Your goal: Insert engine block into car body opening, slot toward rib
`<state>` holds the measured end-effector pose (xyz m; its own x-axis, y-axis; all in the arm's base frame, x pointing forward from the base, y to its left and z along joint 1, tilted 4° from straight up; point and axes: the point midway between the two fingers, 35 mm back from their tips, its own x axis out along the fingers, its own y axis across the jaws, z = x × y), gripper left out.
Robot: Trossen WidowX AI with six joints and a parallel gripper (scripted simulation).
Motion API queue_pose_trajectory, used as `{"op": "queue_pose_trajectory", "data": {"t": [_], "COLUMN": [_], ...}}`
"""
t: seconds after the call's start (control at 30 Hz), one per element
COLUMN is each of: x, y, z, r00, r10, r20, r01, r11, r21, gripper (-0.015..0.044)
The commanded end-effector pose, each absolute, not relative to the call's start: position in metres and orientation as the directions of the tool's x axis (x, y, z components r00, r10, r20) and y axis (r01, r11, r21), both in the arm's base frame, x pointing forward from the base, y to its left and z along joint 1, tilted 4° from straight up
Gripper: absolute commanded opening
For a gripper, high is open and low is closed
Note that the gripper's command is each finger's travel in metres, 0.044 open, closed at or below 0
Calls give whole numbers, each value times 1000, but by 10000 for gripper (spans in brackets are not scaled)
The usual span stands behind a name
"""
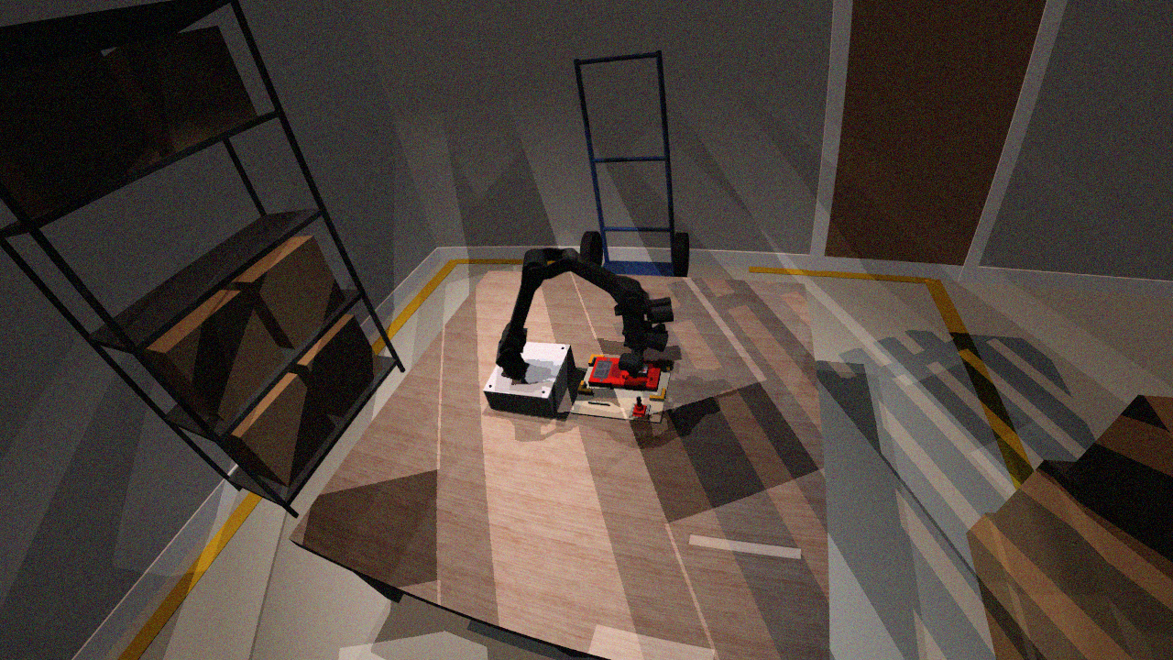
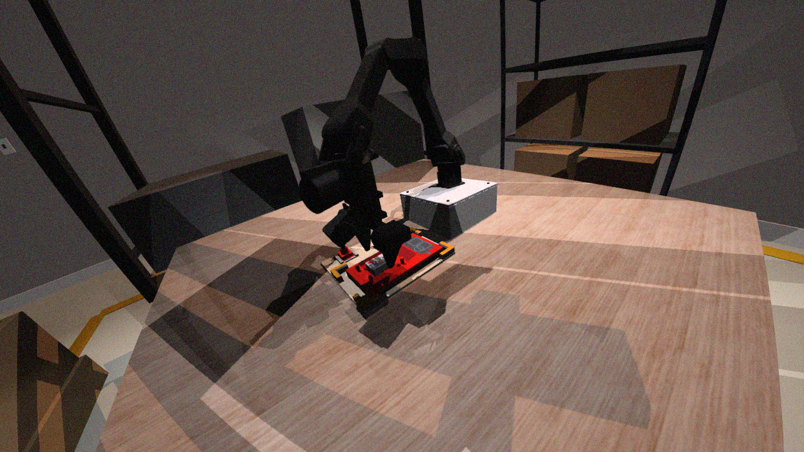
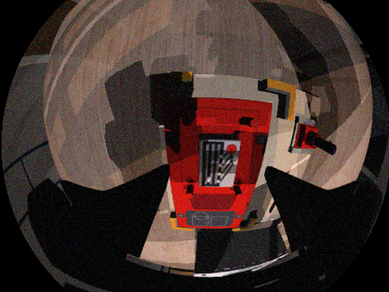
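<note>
Car body (image 1: 602,382) (image 2: 368,276) (image 3: 196,162): red; dark grey panel at six o'clock in the wrist view. Engine block (image 3: 229,178): pale grey with black stripes, a red dot at one o'clock. Brackets (image 3: 292,99): yellow. Table (image 1: 524,525) (image 2: 562,337) (image 3: 227,24): brown, wood-grained.

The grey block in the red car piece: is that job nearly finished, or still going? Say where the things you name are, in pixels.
Nearly finished, it seems. The engine block (image 3: 227,180) lies within the red car body (image 2: 416,259) (image 3: 247,203), though whether it sits fully down can't be told. Nothing is in hand: the gripper (image 3: 220,171) is open, its fingers on either side of the block. What's left is probably lifting away without touching anything, since the gripper is right over the car body.
</note>
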<state>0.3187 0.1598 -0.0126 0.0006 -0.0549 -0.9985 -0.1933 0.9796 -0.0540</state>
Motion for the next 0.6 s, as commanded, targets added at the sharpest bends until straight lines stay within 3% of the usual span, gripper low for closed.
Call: {"op": "queue_pose_trajectory", "data": {"t": [0.0, 0.17, 0.57], "x": [320, 320, 320], "y": [161, 161, 161], "z": [-5, -5, -5], "r00": [7, 7, 7], "r10": [-49, -49, -49], "r20": [-999, -999, -999], "r01": [-195, -195, -195], "r11": [979, 979, 979], "r21": [-50, -50, -50], "gripper": [440, 440, 125]}}
